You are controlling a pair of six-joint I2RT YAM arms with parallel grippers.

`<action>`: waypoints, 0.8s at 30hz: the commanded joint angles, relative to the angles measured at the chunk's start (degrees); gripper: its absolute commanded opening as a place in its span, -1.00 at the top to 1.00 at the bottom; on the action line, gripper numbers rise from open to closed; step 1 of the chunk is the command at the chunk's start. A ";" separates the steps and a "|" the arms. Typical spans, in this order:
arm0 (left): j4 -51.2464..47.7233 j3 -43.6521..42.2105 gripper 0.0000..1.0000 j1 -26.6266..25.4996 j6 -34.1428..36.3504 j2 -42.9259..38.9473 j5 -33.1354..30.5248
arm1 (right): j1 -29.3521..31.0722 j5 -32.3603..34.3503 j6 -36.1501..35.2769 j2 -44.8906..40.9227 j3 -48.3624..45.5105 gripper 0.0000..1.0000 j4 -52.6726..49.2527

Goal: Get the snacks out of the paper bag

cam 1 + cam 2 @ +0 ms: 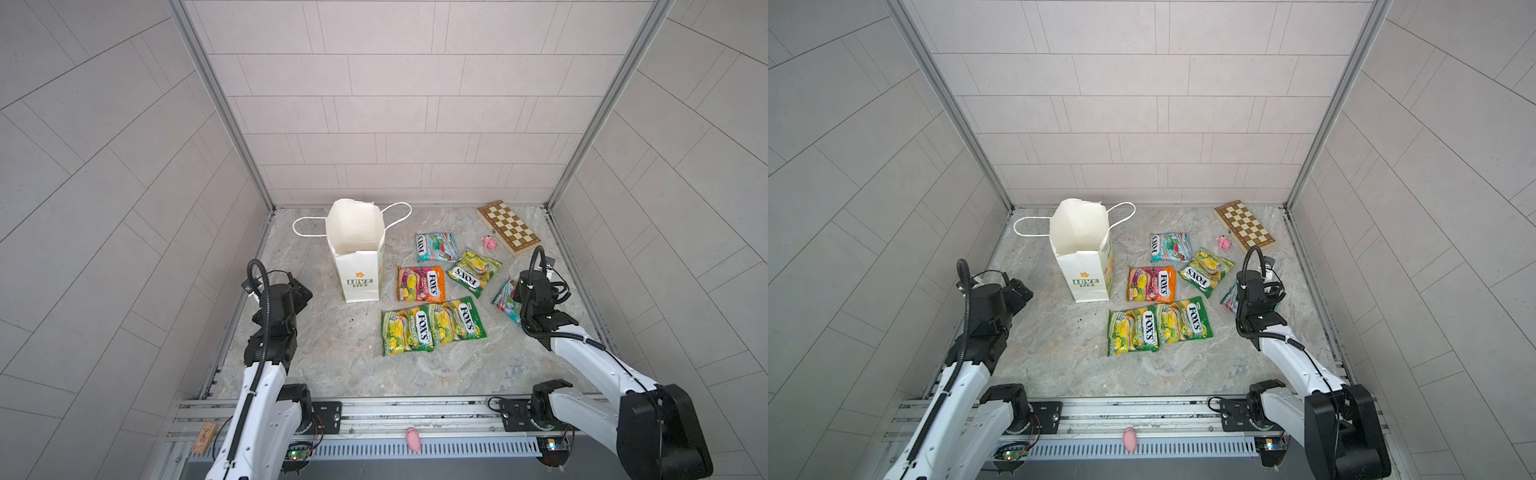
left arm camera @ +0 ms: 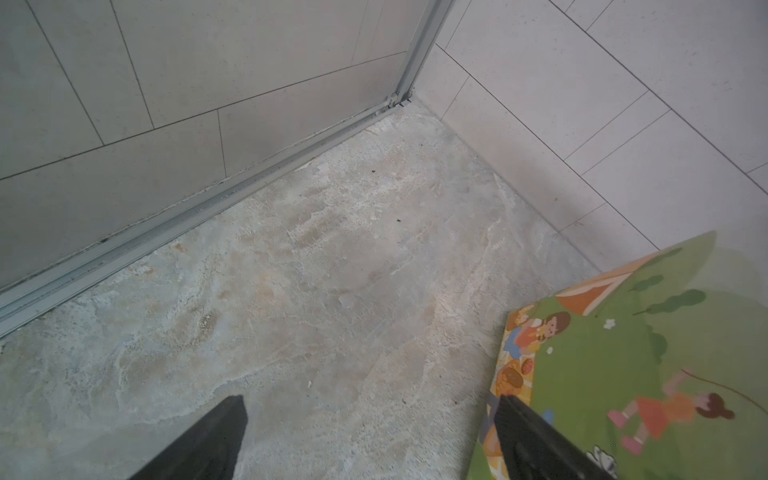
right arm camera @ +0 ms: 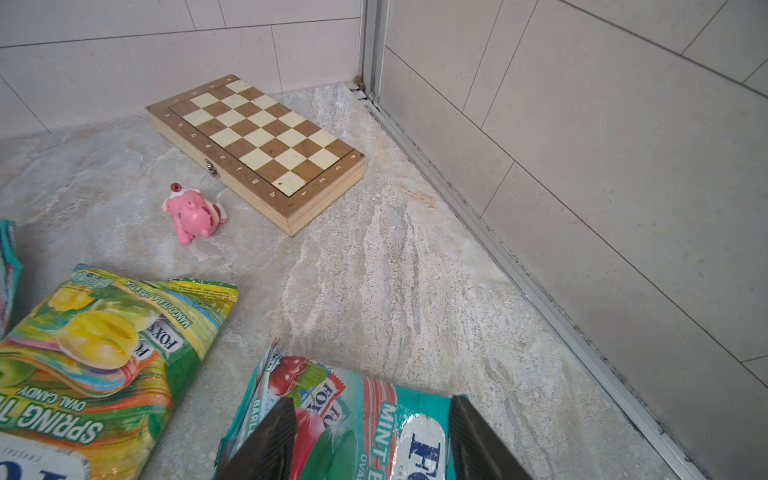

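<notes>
white paper bag (image 1: 360, 278) upright, long axis vertical, mouth upward; left claw (image 2: 370, 401) agape, right claw (image 3: 372, 401) spread over teal packet (image 3: 324, 386)

Place: a robot test cell in a lab — not a home, a kitchen or a shop.
Walls: three plain grey panels (image 1: 395, 104) with a tile pattern, joined at the back corners by bare aluminium posts (image 1: 220, 104).
Work surface: a stone-look tabletop (image 1: 332, 365), boxed in by the panels on three sides.
Front edge: an aluminium rail (image 1: 415, 409) that carries the bolted bases of the left arm (image 1: 266, 386) and the right arm (image 1: 590, 357).
Electronics: a bare circuit board (image 1: 297, 455) with a lit green light below the rail, next to a slotted cable duct (image 1: 457, 449).
Props: an unrelated mix on the tabletop — paper bag (image 1: 359, 282), snacks (image 1: 420, 284), folded chess board (image 1: 508, 231), pink toy figure (image 1: 489, 242).
</notes>
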 commanded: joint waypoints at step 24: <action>51.78 -7.39 -1.00 0.19 24.83 32.25 3.08 | -1.97 -1.00 -16.35 20.32 -5.86 -0.33 43.25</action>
